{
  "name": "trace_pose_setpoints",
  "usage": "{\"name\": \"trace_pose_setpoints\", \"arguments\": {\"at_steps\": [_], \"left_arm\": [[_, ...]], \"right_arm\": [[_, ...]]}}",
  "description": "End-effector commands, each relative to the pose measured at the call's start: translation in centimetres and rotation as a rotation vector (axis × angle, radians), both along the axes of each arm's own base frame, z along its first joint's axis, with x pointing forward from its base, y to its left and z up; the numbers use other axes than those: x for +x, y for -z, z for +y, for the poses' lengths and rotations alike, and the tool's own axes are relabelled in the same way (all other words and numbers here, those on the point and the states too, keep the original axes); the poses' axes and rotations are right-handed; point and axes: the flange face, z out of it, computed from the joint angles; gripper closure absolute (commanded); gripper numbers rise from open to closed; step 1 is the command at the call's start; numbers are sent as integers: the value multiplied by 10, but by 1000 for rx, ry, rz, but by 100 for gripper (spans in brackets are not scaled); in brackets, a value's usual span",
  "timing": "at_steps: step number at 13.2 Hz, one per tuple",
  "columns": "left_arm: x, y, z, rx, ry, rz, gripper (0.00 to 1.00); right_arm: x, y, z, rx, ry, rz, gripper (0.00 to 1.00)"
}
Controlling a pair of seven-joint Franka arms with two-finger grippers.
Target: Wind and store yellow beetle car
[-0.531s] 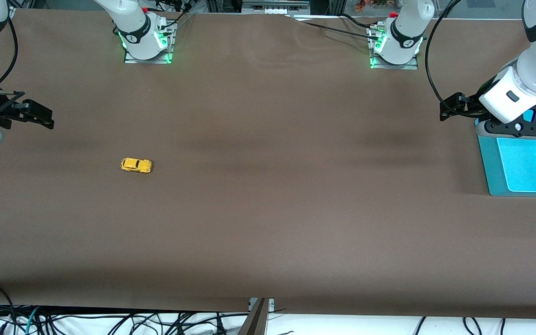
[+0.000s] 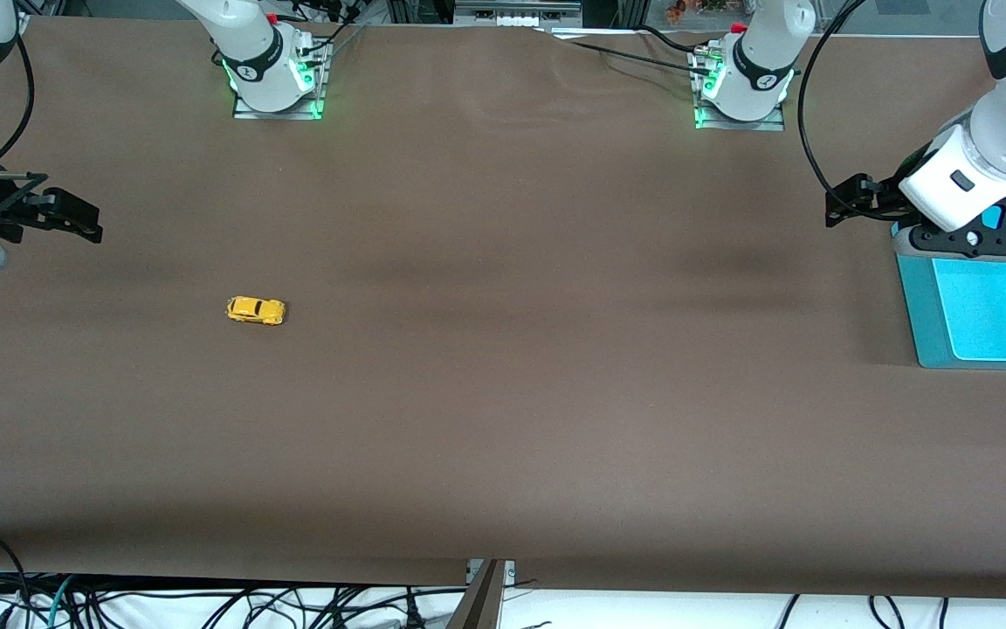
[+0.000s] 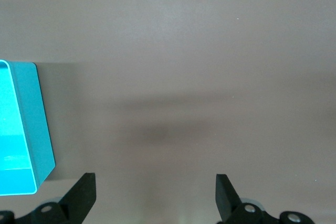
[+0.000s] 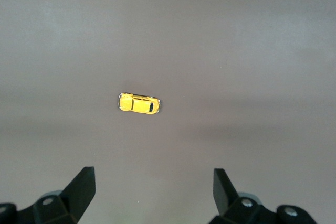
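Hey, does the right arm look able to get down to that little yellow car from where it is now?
Probably yes. The yellow car sits alone on the bare brown table, toward the right arm's end, nothing touching it. The right gripper hangs above the table, jaws open, with the car in its wrist view.

1. Pretty much the whole scene is one big tabletop (image 2: 503, 367) with a matte brown cover, a bit rippled near the top edge.
2. Soft dark shadow bands run across the middle of it.
3. Tangle of black cables (image 2: 206, 603) on a white floor below the near edge.
4. Green glow on the cover at two metal base plates (image 2: 276, 109).
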Motion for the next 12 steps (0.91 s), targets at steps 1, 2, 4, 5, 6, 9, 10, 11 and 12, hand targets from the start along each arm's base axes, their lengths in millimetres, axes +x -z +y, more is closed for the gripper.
{"name": "trace_pose_setpoints", "arguments": {"at_steps": [1, 2, 4, 5, 6, 9, 10, 11, 12], "left_arm": [[2, -6, 0, -14, -4, 7, 0], [2, -6, 0, -14, -4, 7, 0], [2, -6, 0, -14, -4, 7, 0], [2, -6, 0, -14, -4, 7, 0], [2, -6, 0, -14, -4, 8, 0], [2, -5, 0, -13, -4, 10, 0], [1, -5, 0, -13, -3, 13, 0], [1, -5, 0, -13, -3, 16, 0], [1, -4, 1, -12, -5, 20, 0]], "right_arm": [[-3, -2, -2, -5, 11, 5, 1], [-3, -2, -2, -5, 11, 5, 1], [-2, -2, -2, -5, 11, 4, 1], [-3, -2, -2, -5, 10, 5, 1], [-3, -2, -2, -5, 10, 5, 1], [-2, -2, -3, -4, 8, 4, 1], [-2, -3, -2, -4, 7, 1, 1], [-2, -3, -2, -4, 6, -1, 1], [-2, -3, -2, -3, 8, -2, 1]]}}
